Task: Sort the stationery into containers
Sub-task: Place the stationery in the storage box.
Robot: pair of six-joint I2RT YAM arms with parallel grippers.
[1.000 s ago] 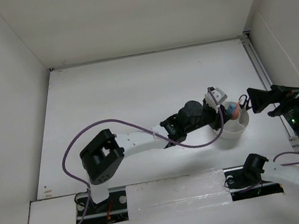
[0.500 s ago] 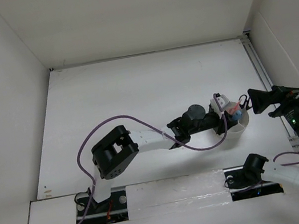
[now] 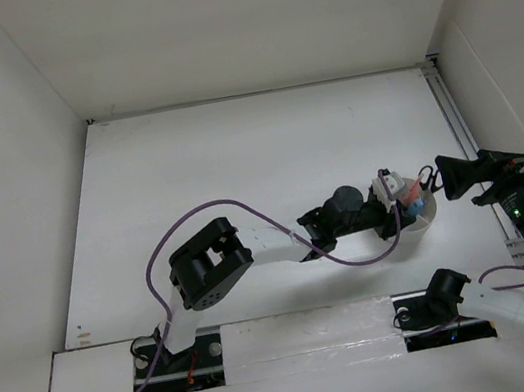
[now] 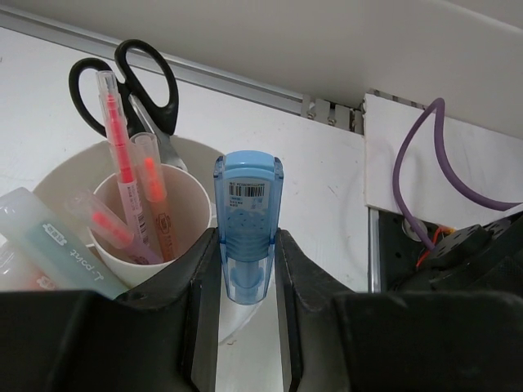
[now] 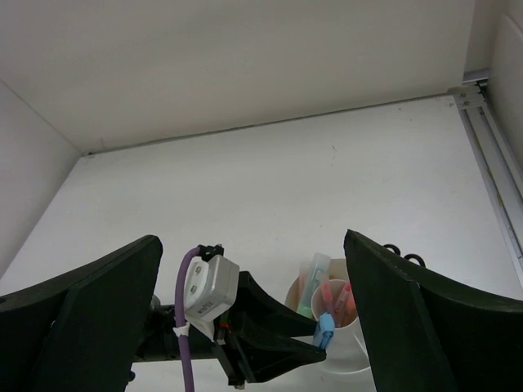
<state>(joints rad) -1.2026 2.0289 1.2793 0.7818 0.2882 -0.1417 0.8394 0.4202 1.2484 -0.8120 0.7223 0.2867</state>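
Blue plastic holds the centre of the wrist view: a stubby blue marker (image 4: 248, 229) stands upright, pinched low on its body between the fingers of the left tool (image 4: 245, 278). It sits right at the rim of the round white cup (image 4: 196, 159), which stands toward the right of the table (image 3: 235, 160). We cannot tell whether the marker's lower end is already past the rim.

Black-handled scissors (image 4: 167, 86) lean in a far ring compartment, thin pens (image 4: 122, 163) fill the centre well, and a pale green marker (image 4: 49, 237) rests at the left.

We judge the step in hand to be the drop-off of this marker, with most of the sorting apparently done. The next move calls for lining the marker up over a free ring compartment, clear of the divider wall, then spreading the fingers so it slides in without tipping the cup.

The left arm (image 3: 281, 243) reaches low and long across the table from its near-left base, its purple cable (image 3: 214, 210) looping behind it. The right tool (image 5: 252, 245) hangs just right of the cup, fingers spread wide and holding nothing.
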